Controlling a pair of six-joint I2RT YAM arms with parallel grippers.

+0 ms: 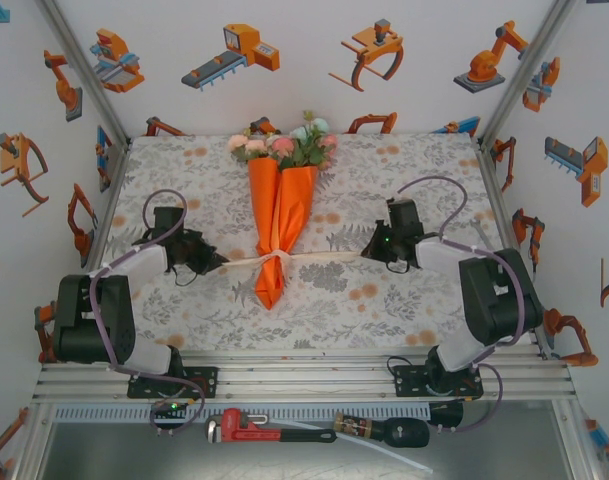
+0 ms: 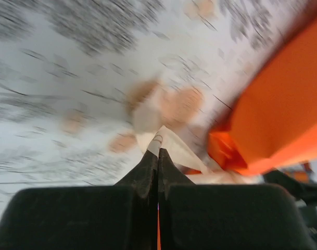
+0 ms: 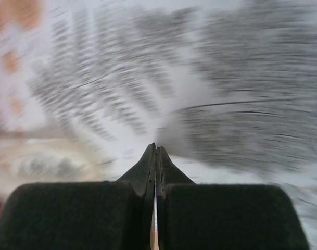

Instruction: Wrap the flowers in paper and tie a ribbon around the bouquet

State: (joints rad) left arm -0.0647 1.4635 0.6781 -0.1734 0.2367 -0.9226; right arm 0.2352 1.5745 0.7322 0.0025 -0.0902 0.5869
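Orange-wrapped bouquet (image 1: pixel 279 215) at centre of desk (image 1: pixel 404 300), blooms toward far edge. Ribbon (image 1: pixel 324 257) taut across its waist, ends pinched by left end effector (image 1: pixel 221 262) and right end effector (image 1: pixel 368 250). Bare desk either side.

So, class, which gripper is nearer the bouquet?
The left gripper: its tip is close beside the bouquet, while the right gripper is farther out along the ribbon.

— Cameras?
— One sits high behind the bases, looking down on the table (image 1: pixel 384 290). Each wrist one peers close over its jaws.
— Overlap?
— The paper (image 2: pixel 283 114), ahead-right of the jaws of the left gripper (image 2: pixel 158 151).
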